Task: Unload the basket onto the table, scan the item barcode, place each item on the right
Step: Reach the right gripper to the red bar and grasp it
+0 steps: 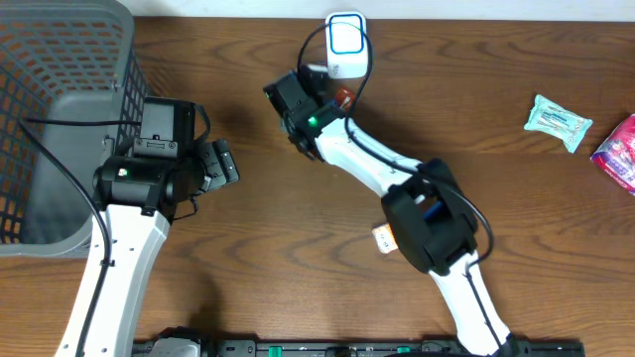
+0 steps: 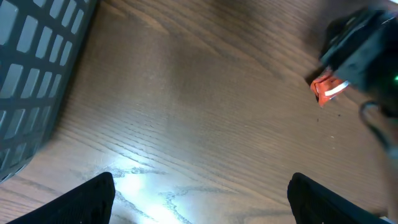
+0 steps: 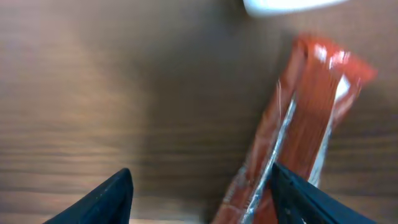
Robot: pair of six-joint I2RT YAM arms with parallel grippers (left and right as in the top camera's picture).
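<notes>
The table [image 1: 258, 248] lies open in the middle; basket [image 1: 60, 50] blocks the left, scanner [image 1: 346, 40] the far edge

Blurred red packet [image 3: 311, 106], lower end beyond the bottom edge.

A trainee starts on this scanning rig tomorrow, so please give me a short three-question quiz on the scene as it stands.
1. True or false: the left gripper holds the red packet.
2. What stands at the left end of the table? A: a gray basket. B: a cardboard box. C: a blue bucket.
3. Which gripper is nearest the white scanner?

Key
1. False. Its jaws are open with only bare wood between them.
2. A.
3. The right gripper, which is open, with the red packet on the table by one finger.
</notes>
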